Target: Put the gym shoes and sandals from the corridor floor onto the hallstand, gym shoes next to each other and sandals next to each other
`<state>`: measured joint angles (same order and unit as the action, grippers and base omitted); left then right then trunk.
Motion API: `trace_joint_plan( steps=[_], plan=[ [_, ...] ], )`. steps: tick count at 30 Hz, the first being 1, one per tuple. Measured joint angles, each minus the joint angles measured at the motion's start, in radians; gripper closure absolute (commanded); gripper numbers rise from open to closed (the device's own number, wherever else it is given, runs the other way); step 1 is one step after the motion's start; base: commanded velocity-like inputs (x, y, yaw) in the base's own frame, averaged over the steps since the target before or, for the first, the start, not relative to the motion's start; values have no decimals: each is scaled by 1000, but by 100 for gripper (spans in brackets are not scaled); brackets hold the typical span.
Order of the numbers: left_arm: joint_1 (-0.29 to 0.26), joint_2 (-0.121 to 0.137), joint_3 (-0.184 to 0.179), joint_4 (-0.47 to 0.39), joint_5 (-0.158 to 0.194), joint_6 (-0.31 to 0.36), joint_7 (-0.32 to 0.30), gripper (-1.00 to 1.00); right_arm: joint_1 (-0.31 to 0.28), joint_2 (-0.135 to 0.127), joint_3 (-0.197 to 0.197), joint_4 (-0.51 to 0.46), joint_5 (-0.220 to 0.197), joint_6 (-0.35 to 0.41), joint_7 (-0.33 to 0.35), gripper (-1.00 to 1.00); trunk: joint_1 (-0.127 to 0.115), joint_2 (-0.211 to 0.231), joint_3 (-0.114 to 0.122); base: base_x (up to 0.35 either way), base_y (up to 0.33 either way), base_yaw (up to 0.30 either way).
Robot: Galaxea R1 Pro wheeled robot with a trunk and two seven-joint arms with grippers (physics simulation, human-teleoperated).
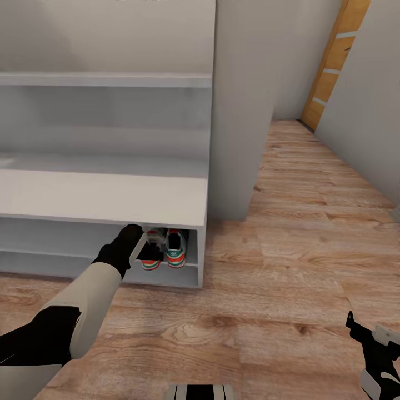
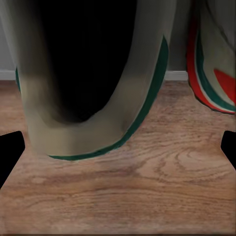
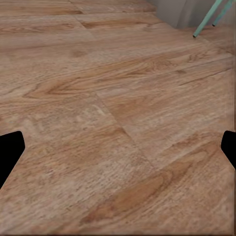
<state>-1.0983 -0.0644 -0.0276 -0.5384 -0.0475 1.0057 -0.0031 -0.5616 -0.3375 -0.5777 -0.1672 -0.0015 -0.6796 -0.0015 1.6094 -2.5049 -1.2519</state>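
Our left tool (image 1: 145, 244) reaches under the worktop of the hallstand (image 1: 111, 194), into its lower right-hand opening, where two gym shoes (image 1: 166, 250) stand side by side, red heels outward. In the left wrist view its fingers (image 2: 11, 152) are spread wide, with nothing clamped; one shoe's dark opening (image 2: 88, 73) looms close, the second shoe (image 2: 214, 64) just beside it. Our right tool (image 1: 369, 333) hangs low over the corridor floor (image 1: 289, 278), its fingers (image 3: 10, 155) likewise apart and empty.

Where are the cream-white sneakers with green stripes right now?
In the head view, the sneakers sit side by side inside the pale grey rack's lower right compartment, beside the left claw.
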Motion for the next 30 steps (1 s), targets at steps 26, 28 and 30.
trace_joint_plan(
  steps=[26, 28, 30],
  plan=[
    [0, 0, 0, 0, 0, 0, 0, -100, 0, 0, 0, 0, 0, 0, 0, -100, 0, 0, 0, -95, -2, 0],
    [0, 0, 0, 0, 0, 0, 0, -100, 0, 0, 0, 0, 0, 0, 0, -100, 0, 0, 0, -320, 0, 0],
    [0, 0, 0, 0, 0, 0, 0, -100, 0, 0, -1, 0, 0, 0, 0, -100, 0, 0, 0, -327, 0, 0]
  ],
)
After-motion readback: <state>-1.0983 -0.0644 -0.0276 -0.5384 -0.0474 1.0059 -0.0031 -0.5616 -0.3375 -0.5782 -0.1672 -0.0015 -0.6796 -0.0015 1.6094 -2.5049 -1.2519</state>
